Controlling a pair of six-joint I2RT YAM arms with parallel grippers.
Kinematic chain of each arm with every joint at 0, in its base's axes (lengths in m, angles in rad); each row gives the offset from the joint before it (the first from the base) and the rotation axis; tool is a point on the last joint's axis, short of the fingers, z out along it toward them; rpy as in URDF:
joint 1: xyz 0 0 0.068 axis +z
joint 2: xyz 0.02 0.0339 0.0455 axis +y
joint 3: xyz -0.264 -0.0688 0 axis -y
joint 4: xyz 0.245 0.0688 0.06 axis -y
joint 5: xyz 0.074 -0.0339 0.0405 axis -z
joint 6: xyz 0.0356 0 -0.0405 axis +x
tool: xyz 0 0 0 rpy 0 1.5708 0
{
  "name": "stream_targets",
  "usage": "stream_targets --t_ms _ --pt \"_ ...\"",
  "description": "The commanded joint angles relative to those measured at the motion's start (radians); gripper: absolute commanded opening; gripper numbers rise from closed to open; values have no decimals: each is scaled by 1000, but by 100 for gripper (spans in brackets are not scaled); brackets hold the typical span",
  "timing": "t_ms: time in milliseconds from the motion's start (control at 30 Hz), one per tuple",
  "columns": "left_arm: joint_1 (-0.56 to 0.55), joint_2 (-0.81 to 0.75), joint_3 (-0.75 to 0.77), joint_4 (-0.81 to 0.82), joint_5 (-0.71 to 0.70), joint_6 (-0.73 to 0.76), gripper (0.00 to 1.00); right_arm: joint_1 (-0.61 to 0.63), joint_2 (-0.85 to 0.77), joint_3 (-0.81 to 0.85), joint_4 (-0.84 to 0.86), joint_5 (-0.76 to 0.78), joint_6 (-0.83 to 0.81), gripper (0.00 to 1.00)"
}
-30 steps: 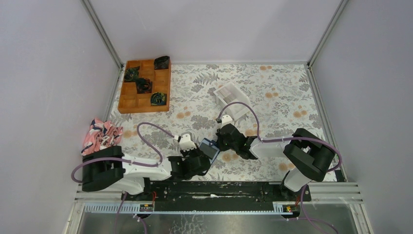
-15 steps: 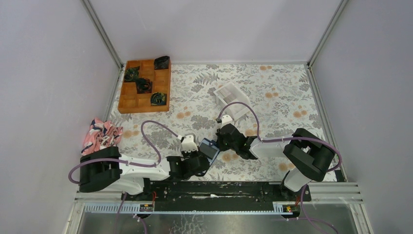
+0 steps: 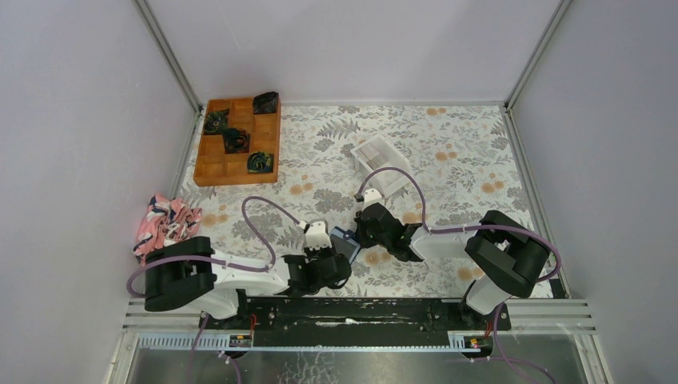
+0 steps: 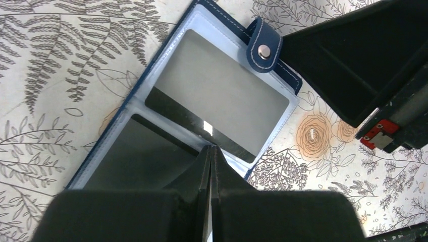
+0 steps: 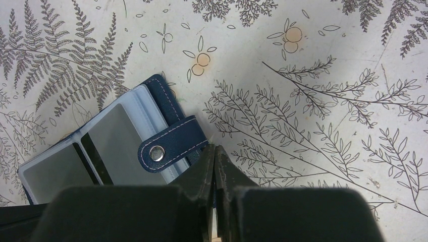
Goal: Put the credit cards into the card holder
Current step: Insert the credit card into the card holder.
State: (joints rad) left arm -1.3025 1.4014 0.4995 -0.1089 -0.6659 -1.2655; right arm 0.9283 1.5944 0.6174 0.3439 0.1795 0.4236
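Holder (image 3: 344,240) lies open, face up, on the cloth (image 5: 313,60) at the near middle of the table, right between the two claws. Grey card (image 4: 222,88) sits in the far clear pocket, square to it. Near pocket (image 4: 136,161) reads dark: could be a dark card or just the claw's shadow, can't tell. There's a dark strip along the fold between the pockets, possibly a card edge not fully home. Strap (image 5: 166,148) lies flopped over the middle of the far pocket's outer edge, snap up.

Left claw (image 4: 210,149) is clenched with nothing visible between the fingers, tips down at the fold. Right claw (image 5: 215,148) is clenched too and empty, tips at the holder's outer edge just beside the strap. Touching or just off it, can't tell.

My read is that this is a seating push, not a pick. To do it well:
- Use the closed left tips as a pusher, at a low angle and in line with the slot, so the card slides and the clear film doesn't buckle.
- Use the right claw as a backstop on the opposite edge, or the holder skates on the cloth.
- Go slow and stop once the card edge is flush.
- Mind the strap, which shouldn't fold into a pocket mouth.

No loose cards in sight. White box (image 3: 380,164) sits further back, contents unreadable.
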Motion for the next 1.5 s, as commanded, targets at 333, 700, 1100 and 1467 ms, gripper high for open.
stream_targets --t_ms 333,700,1100,1467 --pt "1 51 6 -114 -67 -38 1 7 -20 -16 9 -13 19 5" --pt "2 46 0 -69 -188 -48 2 26 -4 -10 12 -6 32 5" --pt "29 48 12 34 -244 30 4 27 -4 -9 8 12 37 5" --pt "127 121 -3 212 -148 141 3 27 -5 1 0 23 41 5"
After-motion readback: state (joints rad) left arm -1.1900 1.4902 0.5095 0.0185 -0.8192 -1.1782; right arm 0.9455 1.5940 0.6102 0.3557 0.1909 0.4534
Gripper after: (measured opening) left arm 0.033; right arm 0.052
